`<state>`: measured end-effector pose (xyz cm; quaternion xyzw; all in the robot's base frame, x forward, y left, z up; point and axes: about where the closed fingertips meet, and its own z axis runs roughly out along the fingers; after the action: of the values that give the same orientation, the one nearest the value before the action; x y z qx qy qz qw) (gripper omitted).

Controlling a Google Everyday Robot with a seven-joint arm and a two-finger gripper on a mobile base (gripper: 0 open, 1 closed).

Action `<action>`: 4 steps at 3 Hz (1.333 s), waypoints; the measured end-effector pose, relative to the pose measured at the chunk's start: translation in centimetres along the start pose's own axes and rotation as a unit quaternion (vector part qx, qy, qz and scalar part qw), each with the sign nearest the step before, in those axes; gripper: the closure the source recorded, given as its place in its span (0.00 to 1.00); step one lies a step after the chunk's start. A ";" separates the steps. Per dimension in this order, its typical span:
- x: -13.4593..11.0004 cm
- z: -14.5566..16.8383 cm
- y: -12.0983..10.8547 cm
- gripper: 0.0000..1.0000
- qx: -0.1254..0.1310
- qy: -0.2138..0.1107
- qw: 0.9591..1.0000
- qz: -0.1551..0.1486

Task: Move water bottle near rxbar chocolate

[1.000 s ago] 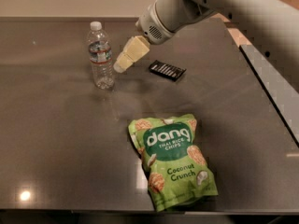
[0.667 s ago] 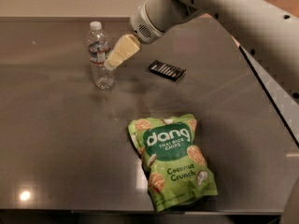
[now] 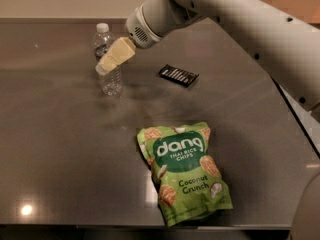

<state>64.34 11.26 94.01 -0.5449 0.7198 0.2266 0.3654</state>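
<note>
Left of rxbar chocolate (image 3: 178,75): water bottle (image 3: 111,83) upright, end effector (image 3: 104,67) overlapping midsection.

We see the dark counter (image 3: 60,149) dimly lit from above, with a small glare spot by its front left corner, a soft sheen mid-counter, and the pale gripper (image 3: 104,67) brightly lit near the back edge.

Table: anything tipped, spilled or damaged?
Nothing stands out: the water bottle stands upright, the chocolate bar lies flat right of it, the chip bag lies flat nearer the front edge, and the gripper is at the bottle's midsection.
</note>
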 end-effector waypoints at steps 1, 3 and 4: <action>-0.7 0.7 0.3 0.00 -0.003 -0.010 1.000 0.004; -1.7 1.2 0.7 0.42 -0.015 -0.022 1.000 0.014; -2.2 0.7 0.5 0.65 -0.019 -0.026 0.999 0.014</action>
<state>64.33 13.33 95.23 -0.5355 0.7130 0.2593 0.3710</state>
